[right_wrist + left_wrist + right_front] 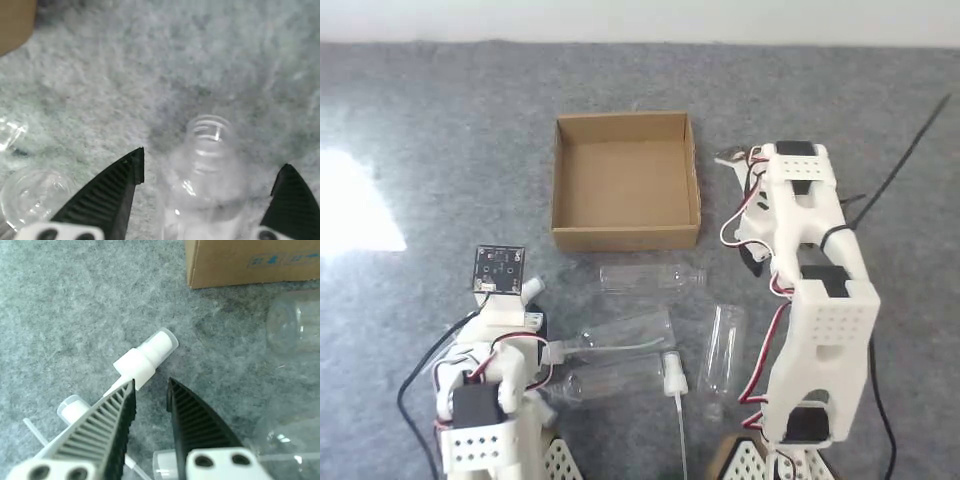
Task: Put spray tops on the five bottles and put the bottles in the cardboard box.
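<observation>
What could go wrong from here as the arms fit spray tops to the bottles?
The left gripper has only a narrow gap, and the spray top lies at its tips, not between them; closing may nudge it away rather than grip it. The right gripper stands open astride an uncapped clear bottle; round and smooth, it may roll or slip out when squeezed.

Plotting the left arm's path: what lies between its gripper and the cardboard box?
In the left wrist view, a white spray top lies just ahead of the left gripper; beyond it, bare grey mat runs to the cardboard box.
</observation>
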Robot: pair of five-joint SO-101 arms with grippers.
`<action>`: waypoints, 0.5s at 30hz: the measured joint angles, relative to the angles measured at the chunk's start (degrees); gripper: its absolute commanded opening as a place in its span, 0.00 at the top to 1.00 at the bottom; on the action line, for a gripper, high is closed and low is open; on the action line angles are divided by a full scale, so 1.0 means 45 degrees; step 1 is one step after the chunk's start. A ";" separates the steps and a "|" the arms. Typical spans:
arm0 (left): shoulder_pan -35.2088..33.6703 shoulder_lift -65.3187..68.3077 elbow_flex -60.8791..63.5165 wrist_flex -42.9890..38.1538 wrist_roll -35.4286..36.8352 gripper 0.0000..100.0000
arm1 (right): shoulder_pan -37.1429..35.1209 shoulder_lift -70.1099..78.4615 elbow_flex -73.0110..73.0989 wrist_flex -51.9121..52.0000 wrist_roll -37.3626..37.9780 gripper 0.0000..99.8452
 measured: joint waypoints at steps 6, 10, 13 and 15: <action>0.0000 0.0000 0.0000 0.0000 0.0000 0.90 | 0.0000 0.0000 -0.0527 -0.0020 0.0000 0.63; 0.0000 0.0000 0.0000 0.0000 0.0000 0.90 | 0.0000 0.0000 -0.0684 -0.0039 0.0020 0.63; 0.0000 0.0000 0.0000 0.0000 0.0000 0.90 | -0.0059 0.0059 -0.0684 0.0098 0.0488 0.63; 0.0000 0.0000 0.0000 0.0000 0.0000 0.90 | -0.0059 0.0098 -0.0703 0.0313 0.0723 0.63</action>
